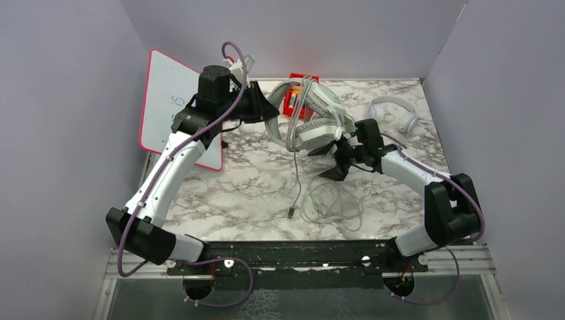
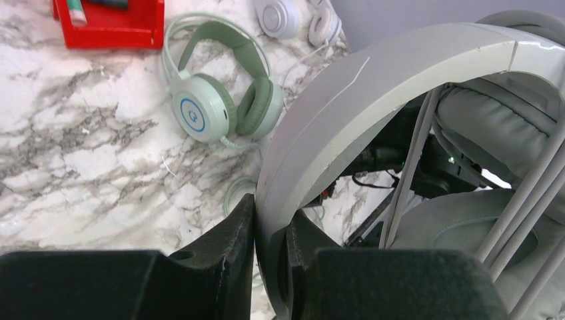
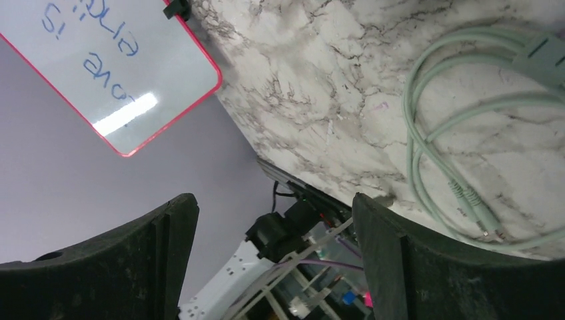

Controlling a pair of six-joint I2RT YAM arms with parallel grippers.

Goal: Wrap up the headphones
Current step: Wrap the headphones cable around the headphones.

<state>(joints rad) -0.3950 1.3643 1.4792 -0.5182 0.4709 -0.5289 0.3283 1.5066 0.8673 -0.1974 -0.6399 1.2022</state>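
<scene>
My left gripper point(image 1: 270, 113) is shut on the headband of the grey-white headphones point(image 1: 318, 115) and holds them above the table's back middle. In the left wrist view the black fingers point(image 2: 226, 247) pinch the band point(image 2: 346, 107). The grey cable point(image 1: 296, 173) is looped over the headset, and its end hangs down to the table. My right gripper point(image 1: 326, 162) is open and empty just below the headset, fingers wide apart point(image 3: 273, 200). The mint-green headphones point(image 2: 216, 100) lie on the table, with their cable coiled point(image 1: 330, 203) point(image 3: 453, 133). The small white headphones point(image 1: 394, 113) point(image 2: 293, 17) lie at the back right.
A red tray point(image 1: 293, 93) point(image 2: 110, 27) sits at the back behind the held headset. A red-framed whiteboard point(image 1: 173, 110) point(image 3: 100, 60) leans at the back left. Grey walls enclose the marble table point(image 1: 253, 187) on three sides.
</scene>
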